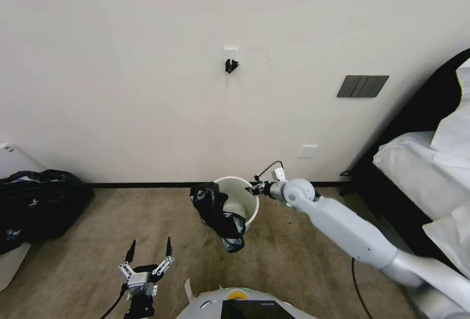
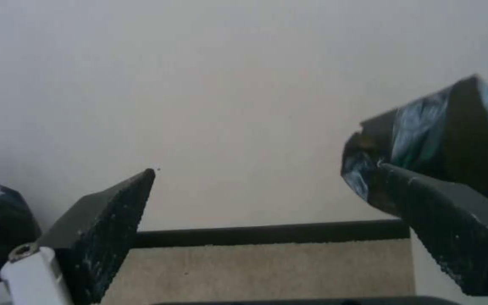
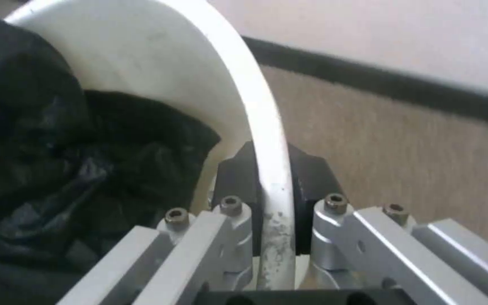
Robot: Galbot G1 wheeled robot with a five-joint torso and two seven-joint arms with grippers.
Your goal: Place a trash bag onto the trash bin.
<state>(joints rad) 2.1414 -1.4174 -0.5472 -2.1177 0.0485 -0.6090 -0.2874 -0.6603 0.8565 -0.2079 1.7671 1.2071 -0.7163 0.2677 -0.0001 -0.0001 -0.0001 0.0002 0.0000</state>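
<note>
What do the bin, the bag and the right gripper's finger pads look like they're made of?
Trash bin: likely rigid plastic, smooth cream wall with a thin rolled rim, slightly scuffed where the right gripper clamps it.
Trash bag: thin plastic film, glossy black, crinkled, draped over the rim.
Pads: matte black, possibly rubber; the links behind look like bare aluminium.
Left gripper waits open.

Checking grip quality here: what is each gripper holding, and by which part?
The right gripper clamps the trash bin by its rim, one finger inside, one outside. The left gripper is open, holding nothing. The trash bag drapes over the bin's rim.
</note>
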